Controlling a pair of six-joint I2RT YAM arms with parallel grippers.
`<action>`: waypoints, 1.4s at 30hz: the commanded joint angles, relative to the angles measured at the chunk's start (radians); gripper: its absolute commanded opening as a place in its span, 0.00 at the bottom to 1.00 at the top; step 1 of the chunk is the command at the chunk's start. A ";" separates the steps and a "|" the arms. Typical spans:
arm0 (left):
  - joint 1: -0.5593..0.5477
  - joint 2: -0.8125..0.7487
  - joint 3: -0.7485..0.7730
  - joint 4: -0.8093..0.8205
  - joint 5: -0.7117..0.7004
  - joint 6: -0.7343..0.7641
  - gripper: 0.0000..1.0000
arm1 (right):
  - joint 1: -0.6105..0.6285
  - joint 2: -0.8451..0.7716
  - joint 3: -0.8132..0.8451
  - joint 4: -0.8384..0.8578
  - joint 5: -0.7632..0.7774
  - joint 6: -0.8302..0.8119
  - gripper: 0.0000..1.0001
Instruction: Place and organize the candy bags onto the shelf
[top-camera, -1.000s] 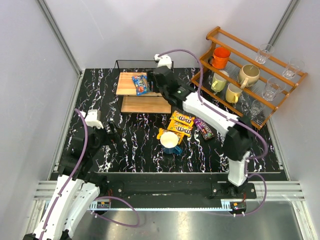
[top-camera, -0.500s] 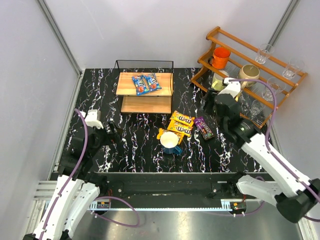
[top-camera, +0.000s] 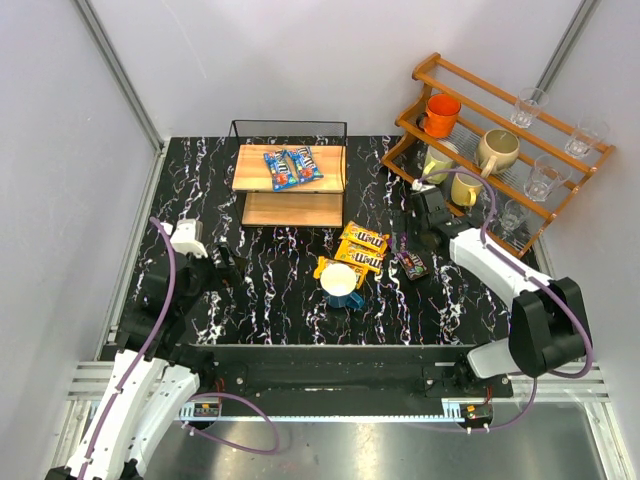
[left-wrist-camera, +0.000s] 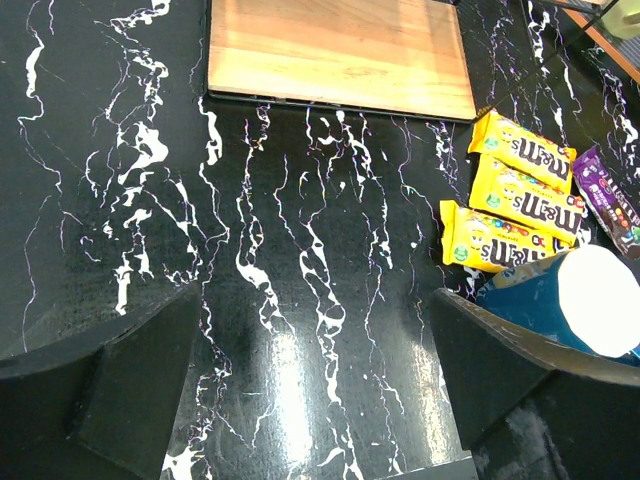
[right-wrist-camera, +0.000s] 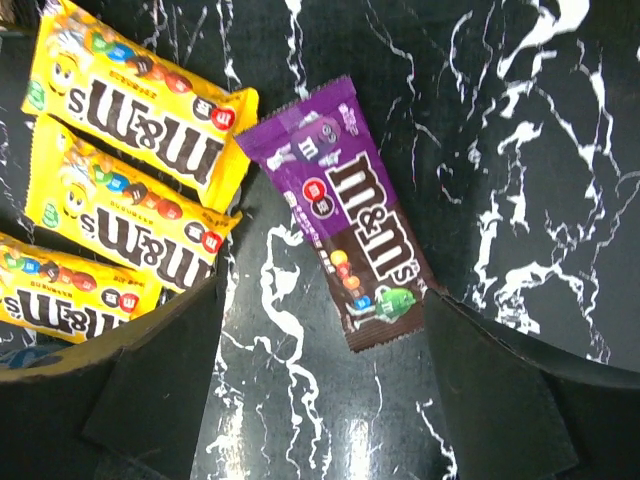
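Candy bags lie in two groups. Two blue bags (top-camera: 291, 167) sit side by side on the top board of the shelf (top-camera: 250, 178), which stands toward the far side of the desk (top-camera: 280, 305). We count three yellow bags (top-camera: 358, 252) fanned out on the desk in front of the shelf. The nearest of them touches a blue mug (top-camera: 340, 281) with a white inside. Just to their right lies the purple bag (right-wrist-camera: 346, 215), flat and angled, close to the yellow ones but apart from them.

The right pincer (right-wrist-camera: 320, 400) hangs over the purple bag with its fingers spread wide, one on each side of the bag's lower end. From the wrist view we cannot tell whether either finger touches the wrapper. The reddish rack (top-camera: 500, 140) of mugs and glasses stands just behind that arm.

The left pincer (left-wrist-camera: 315, 400) is likewise spread wide. It is high over the dark veined desk on the left, well apart from every bag, and faces the shelf's lower board.
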 joint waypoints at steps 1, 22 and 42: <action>-0.003 0.005 0.022 0.053 0.029 0.009 0.99 | -0.052 -0.035 -0.026 0.147 -0.111 -0.112 0.89; -0.005 0.016 0.022 0.053 0.032 0.010 0.99 | -0.193 0.230 -0.011 0.238 -0.357 -0.186 0.89; -0.006 0.007 0.022 0.053 0.029 0.009 0.99 | -0.201 0.324 0.005 0.161 -0.475 0.108 0.83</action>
